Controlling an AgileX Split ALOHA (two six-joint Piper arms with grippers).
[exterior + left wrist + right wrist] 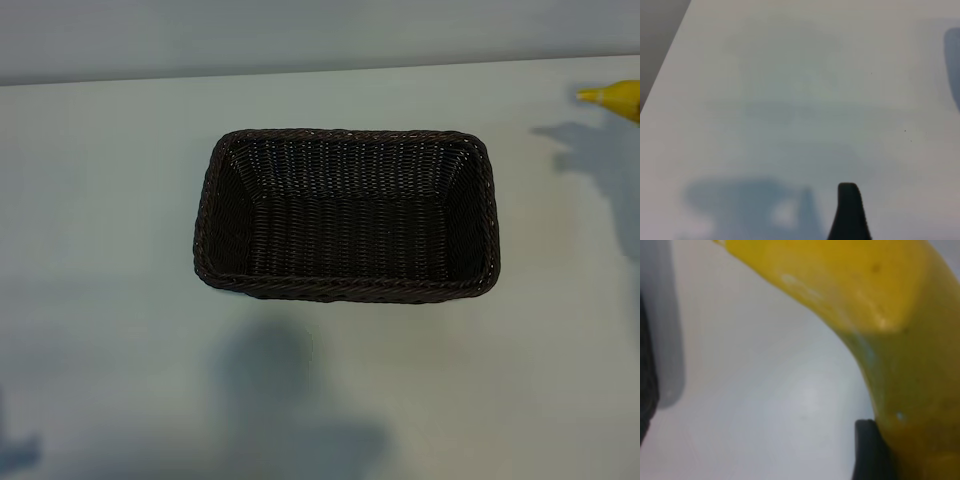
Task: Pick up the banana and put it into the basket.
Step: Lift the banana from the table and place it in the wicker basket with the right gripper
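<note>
The dark-brown woven basket (345, 285) stands in the middle of the white table, with nothing in it. Only the yellow tip of the banana (612, 98) shows at the far right edge of the exterior view, well right of the basket. In the right wrist view the banana (850, 295) fills the picture close up. My right gripper (920, 455) is shut on it, one dark finger (867, 450) pressed against its side and the other hidden behind it. My left gripper (900, 220) hangs open over bare table, showing one finger (849, 210). Neither arm shows in the exterior view.
The white table (110, 200) stretches wide on all sides of the basket, and its far edge (300, 72) runs along the back. Arm shadows lie at the front left and far right. A dark shape (646, 380) sits at one edge of the right wrist view.
</note>
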